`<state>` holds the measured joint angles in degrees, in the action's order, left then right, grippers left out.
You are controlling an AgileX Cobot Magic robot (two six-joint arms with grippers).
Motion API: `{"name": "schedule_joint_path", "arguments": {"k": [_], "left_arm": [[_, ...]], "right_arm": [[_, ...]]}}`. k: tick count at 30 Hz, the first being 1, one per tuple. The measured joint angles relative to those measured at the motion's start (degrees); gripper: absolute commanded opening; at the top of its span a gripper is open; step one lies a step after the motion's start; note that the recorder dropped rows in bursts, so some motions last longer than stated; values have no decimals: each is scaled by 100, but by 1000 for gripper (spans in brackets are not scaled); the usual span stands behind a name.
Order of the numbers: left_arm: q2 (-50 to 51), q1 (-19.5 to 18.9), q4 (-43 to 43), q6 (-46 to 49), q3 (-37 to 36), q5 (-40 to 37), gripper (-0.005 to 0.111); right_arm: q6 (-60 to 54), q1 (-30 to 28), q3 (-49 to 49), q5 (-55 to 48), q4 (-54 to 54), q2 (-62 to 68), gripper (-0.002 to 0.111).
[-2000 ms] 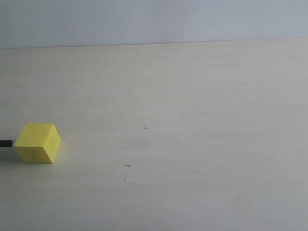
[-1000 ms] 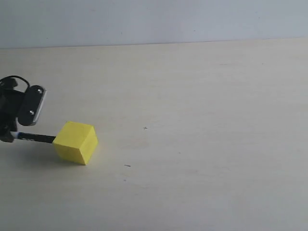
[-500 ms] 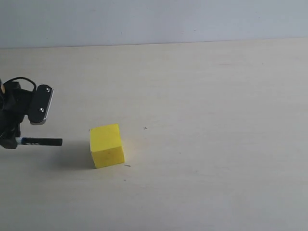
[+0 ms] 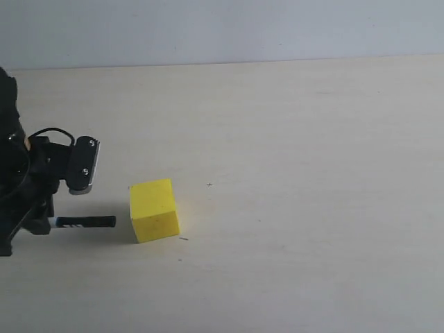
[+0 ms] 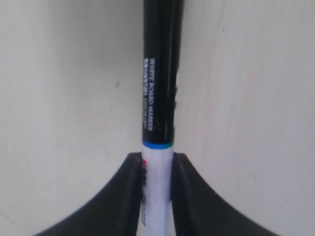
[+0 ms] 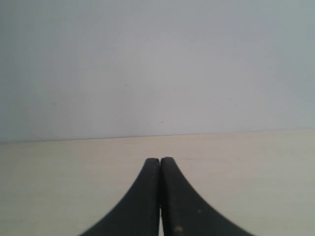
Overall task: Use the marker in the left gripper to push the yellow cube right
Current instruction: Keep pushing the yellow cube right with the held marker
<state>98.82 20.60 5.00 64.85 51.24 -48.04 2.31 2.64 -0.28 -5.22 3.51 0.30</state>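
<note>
Yellow cube (image 4: 154, 209) sits on the pale wooden tabletop (image 4: 312, 173), left of centre in the exterior view, resting flat with no tilt apparent. The marker (image 4: 83, 223) lies level just above the surface and points right, its black end just beside the cube's left face but not touching; a narrow strip of table shows between them.

The left gripper (image 5: 156, 167) is closed on the marker's white barrel, its fingers (image 5: 132, 169) pressing either side just below a blue band.

Assessment: the push is in hand, with contact not made at this moment. The next move calls for a level rightward advance of the left arm. The marker's end should meet the left face near its middle; an off-centre touch would likely turn the cube rather than slide it.

View comparison: the exterior view alone shows the cube and the gap. The left wrist view alone shows the grip and the white lettering on the black half, but no cube. The right wrist view shows the right gripper (image 6: 160, 164) with fingers pressed together and nothing between them; that gripper is absent from the exterior view.
</note>
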Motion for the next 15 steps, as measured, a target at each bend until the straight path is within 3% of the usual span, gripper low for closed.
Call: {"name": "schedule_joint_path", "arguments": {"k": [8, 15], "left_arm": [[336, 710, -553, -13, 842, -124, 0], [484, 507, -500, -157, 1047, -254, 0]], "right_arm": [[0, 0, 0, 0, 0, 0, 0], [0, 0, 0, 0, 0, 0, 0]]}}
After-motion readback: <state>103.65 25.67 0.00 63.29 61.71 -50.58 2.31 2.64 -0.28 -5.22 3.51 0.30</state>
